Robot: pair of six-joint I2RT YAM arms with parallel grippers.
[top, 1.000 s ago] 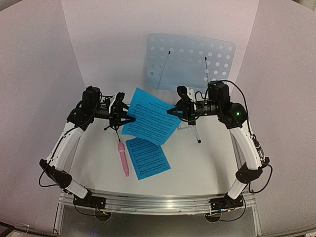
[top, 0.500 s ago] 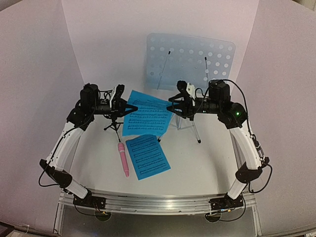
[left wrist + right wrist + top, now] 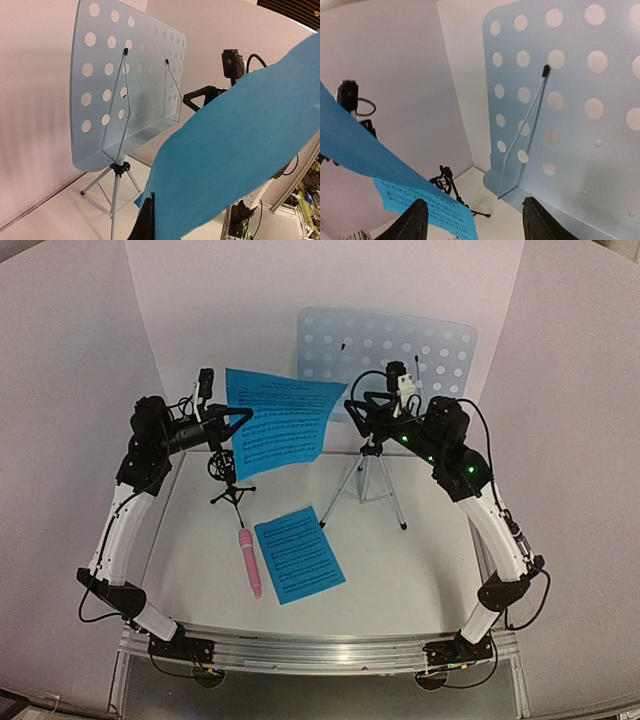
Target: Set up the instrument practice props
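One blue page (image 3: 275, 420) is clamped aloft by the left gripper (image 3: 235, 417) at eleven o'clock, beside the music stand (image 3: 390, 350) at twelve. The right gripper (image 3: 355, 408) is spread, empty. The second page (image 3: 298, 555) and microphone (image 3: 249, 563) are left lying at six.

Room to pass over bare table (image 3: 430, 560) at lower right. Centre left crowded: upper sheet (image 3: 275, 420) hanging above mic holder (image 3: 231, 488), microphone (image 3: 249, 563) and lower sheet (image 3: 298, 554) below. Upper centre barred by tripod (image 3: 390, 497).

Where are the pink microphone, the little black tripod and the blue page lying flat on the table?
pink microphone (image 3: 249, 564), overhead view, middle of its body.
little black tripod (image 3: 231, 490), overhead view, stem above the legs.
flat blue page (image 3: 298, 554), overhead view, sheet's centre.
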